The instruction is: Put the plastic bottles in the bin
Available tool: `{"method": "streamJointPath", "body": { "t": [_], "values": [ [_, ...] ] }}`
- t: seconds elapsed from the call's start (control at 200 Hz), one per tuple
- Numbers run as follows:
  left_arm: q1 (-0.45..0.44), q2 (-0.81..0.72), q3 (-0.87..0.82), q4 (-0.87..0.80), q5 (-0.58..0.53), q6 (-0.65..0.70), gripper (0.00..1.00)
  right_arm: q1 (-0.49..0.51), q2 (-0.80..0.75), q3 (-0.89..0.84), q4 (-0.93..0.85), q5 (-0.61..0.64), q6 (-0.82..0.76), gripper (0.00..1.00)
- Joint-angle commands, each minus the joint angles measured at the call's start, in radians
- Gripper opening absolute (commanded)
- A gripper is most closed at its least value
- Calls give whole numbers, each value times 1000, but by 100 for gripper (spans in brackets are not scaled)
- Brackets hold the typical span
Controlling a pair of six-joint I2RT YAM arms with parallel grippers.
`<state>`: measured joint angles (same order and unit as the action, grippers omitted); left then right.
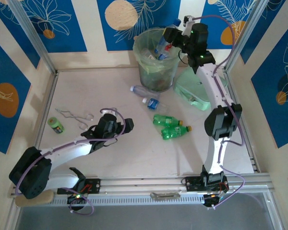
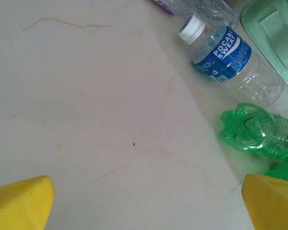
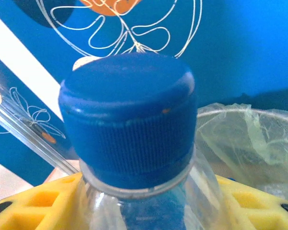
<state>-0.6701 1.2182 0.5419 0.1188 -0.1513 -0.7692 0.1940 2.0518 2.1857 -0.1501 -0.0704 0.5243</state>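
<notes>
The bin (image 1: 153, 72), a grey-green bucket lined with a pale green bag, stands at the back of the table with bottles inside. My right gripper (image 1: 172, 37) hangs over its right rim, shut on a clear bottle (image 1: 167, 42) below its blue cap (image 3: 129, 120); yellow fingers (image 3: 33, 206) flank the neck, and the bag (image 3: 249, 139) lies behind. On the table lie a clear bottle (image 1: 140, 90), a blue-labelled bottle (image 1: 152, 102) (image 2: 225, 57) and two green bottles (image 1: 165, 120) (image 1: 175, 132) (image 2: 257, 132). My left gripper (image 1: 126, 125) (image 2: 144, 206) is open and empty over bare table, left of the green bottles.
A flat mint-green lid (image 1: 197, 91) (image 2: 273, 28) lies right of the bin under the right arm. A small green can and a bent wire (image 1: 74, 116) sit at the left. Metal frame posts (image 1: 33, 38) stand at the back corners.
</notes>
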Motion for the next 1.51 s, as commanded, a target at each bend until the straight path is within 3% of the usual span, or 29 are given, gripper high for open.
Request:
{"method": "streamJointPath", "body": {
  "t": [0.0,0.225,0.335,0.51,0.835,1.055,1.331,1.501],
  "values": [
    [16,-51,-23,-36,-19,10,100,-7,104,169,-124,-2,34,54],
    [23,-110,-35,-80,-46,38,100,1,309,474,-301,-71,74,56],
    [25,-128,-52,-75,-51,32,100,5,311,464,-308,-69,77,60],
    [27,-139,-65,-74,-44,25,100,1,300,466,-305,-56,79,78],
    [27,-126,-61,-54,-34,19,100,-12,221,474,-390,-33,2,85],
    [29,-111,-46,-55,-33,21,100,2,47,235,-413,-30,-91,88],
    [29,-79,-26,-60,-73,7,100,32,-314,-381,-269,-34,-132,90],
    [30,-6,0,3,-31,14,100,50,-496,-692,-298,-3,-115,91]
  ]
}}
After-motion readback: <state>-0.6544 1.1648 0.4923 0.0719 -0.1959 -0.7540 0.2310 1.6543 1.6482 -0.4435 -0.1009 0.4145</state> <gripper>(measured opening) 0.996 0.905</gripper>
